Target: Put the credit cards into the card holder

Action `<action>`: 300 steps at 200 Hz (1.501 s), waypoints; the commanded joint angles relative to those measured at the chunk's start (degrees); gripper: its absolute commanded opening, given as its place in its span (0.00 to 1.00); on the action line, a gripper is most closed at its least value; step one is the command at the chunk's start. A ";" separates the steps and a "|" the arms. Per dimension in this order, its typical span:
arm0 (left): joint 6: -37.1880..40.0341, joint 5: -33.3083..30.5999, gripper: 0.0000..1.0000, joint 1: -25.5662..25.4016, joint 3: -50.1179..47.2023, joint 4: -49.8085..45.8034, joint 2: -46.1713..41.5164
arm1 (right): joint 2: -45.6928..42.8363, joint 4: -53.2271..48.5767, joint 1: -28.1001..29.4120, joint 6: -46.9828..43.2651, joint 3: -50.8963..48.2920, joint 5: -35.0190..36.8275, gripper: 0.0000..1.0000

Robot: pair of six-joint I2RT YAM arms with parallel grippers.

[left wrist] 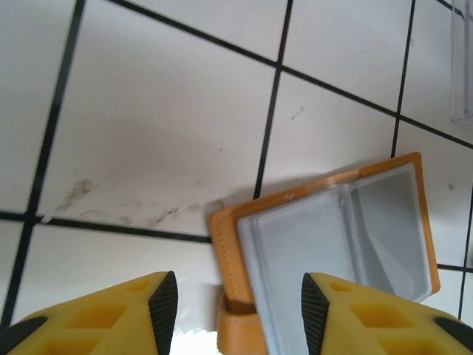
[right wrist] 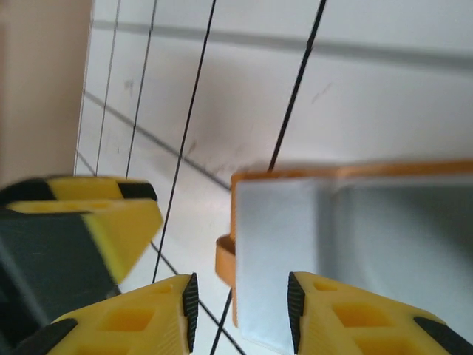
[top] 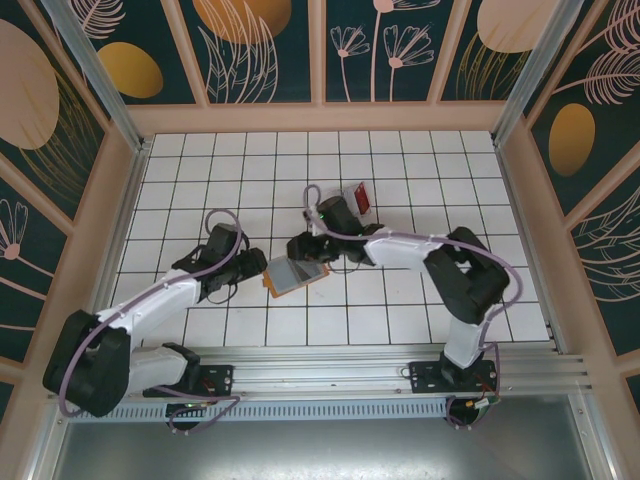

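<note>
**Wallet lies open; a card has yet to be fetched**

The card holder (left wrist: pixel 325 244) lies unfolded on the tiled table (top: pixel 420 310), grey lining up. The left gripper (left wrist: pixel 235 299) hangs over its far-left corner with fingers spread. That corner sits in the gap, and neither pad appears to pinch it. The right gripper (right wrist: pixel 240 303) hovers at the holder's opposite side. Its fingers are also apart, and the lining's edge lies between them without a visible grip.

One red credit card (top: pixel 358 196) rests well beyond the holder, on its far-right side, near a clear case (left wrist: pixel 462 66). I cannot make out any other card.

My judgement is that one arm should pin a flap flat. The other should fetch the card and slide it in shallow, along the pocket mouth.

Room is tight at the holder, because the two grippers sit close across it and could knock each other. The tiles to the holder's near side are open. The wooden wall (top: pixel 130 200) stands well away.
</note>
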 commanded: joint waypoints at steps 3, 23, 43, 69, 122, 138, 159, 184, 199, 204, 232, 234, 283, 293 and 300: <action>3.41 2.22 0.53 0.34 6.46 4.73 4.70 | -6.22 -8.30 -5.35 -7.76 3.59 10.74 0.41; 5.35 3.83 0.54 0.34 11.95 5.87 10.44 | -6.82 -12.83 -8.66 -11.64 5.63 17.57 0.42; 6.53 6.19 0.55 0.36 17.88 6.77 16.94 | -6.17 -14.77 -12.61 -13.70 6.99 20.69 0.42; 6.99 9.40 0.55 0.28 25.51 8.14 24.32 | -4.28 -17.02 -16.89 -16.53 9.97 25.87 0.43; 8.41 12.82 0.56 -0.65 40.14 6.83 38.33 | 2.85 -23.47 -18.65 -21.68 18.35 35.71 0.49; 8.64 13.54 0.56 -1.93 44.27 6.10 42.19 | 5.92 -25.68 -18.90 -22.27 20.98 35.05 0.49; 9.04 14.30 0.56 -3.39 49.67 4.68 46.86 | 7.96 -26.14 -18.90 -22.39 21.74 34.52 0.50; 8.94 14.85 0.56 -4.39 54.68 3.85 51.21 | 8.88 -25.95 -18.90 -22.19 21.87 33.79 0.51; 8.92 15.17 0.56 -4.92 56.68 3.42 53.26 | 9.78 -26.07 -18.88 -22.17 22.22 33.19 0.51; 8.94 15.24 0.56 -5.07 57.23 3.42 53.89 | 10.16 -26.23 -18.90 -22.17 22.47 33.19 0.51; 8.78 15.62 0.55 -5.68 57.64 3.39 55.96 | 11.36 -27.05 -18.88 -22.44 23.40 34.69 0.51; 8.72 15.54 0.55 -5.69 57.48 3.46 55.91 | 11.34 -27.10 -18.83 -22.50 23.43 34.87 0.51; 7.56 15.43 0.55 -5.75 52.91 6.42 55.30 | 9.85 -27.22 -18.99 -22.87 24.00 36.02 0.48; 7.28 15.51 0.55 -5.70 52.19 6.98 55.30 | 9.59 -27.17 -18.93 -23.03 23.93 36.04 0.47; 7.10 15.56 0.55 -5.67 51.73 7.34 55.20 | 9.46 -27.28 -18.90 -23.10 24.01 36.12 0.47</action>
